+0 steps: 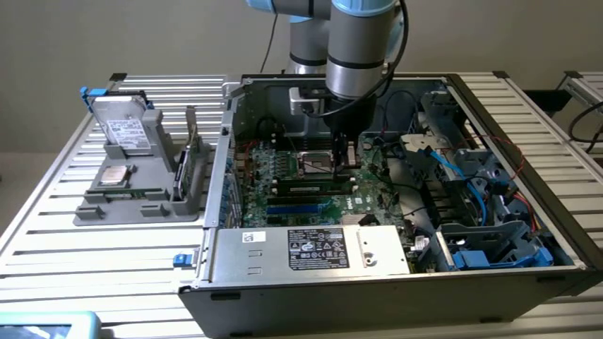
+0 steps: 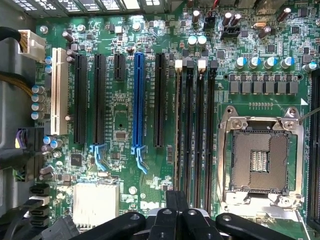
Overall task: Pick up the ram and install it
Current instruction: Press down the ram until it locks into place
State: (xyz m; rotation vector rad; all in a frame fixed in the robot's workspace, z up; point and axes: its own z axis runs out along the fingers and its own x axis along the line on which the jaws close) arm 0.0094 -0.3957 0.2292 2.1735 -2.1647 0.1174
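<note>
The ram [image 1: 303, 189] lies along a memory slot of the motherboard [image 1: 282, 212] inside the open computer case, its white label facing the exterior camera. In the wrist view the ram [image 2: 178, 125] is seen edge-on as a thin brownish strip in the slot farthest from the empty processor socket [image 2: 260, 160]. My gripper [image 1: 342, 168] hangs over the end of that slot row on the exterior view's right, beside the socket. The gripper [image 2: 176, 200] is shut with its dark fingertips pressed together and nothing between them. Whether the tips touch the ram I cannot tell.
Three more black memory slots [image 2: 200, 130] lie between the ram and the socket. Cables [image 1: 443, 162] and blue drive bays [image 1: 490, 247] crowd the case at the exterior view's right. On the slatted table outside, a grey holder [image 1: 141, 208] carries a silver drive [image 1: 123, 131], a square chip [image 1: 115, 175] and an upright green board [image 1: 193, 166].
</note>
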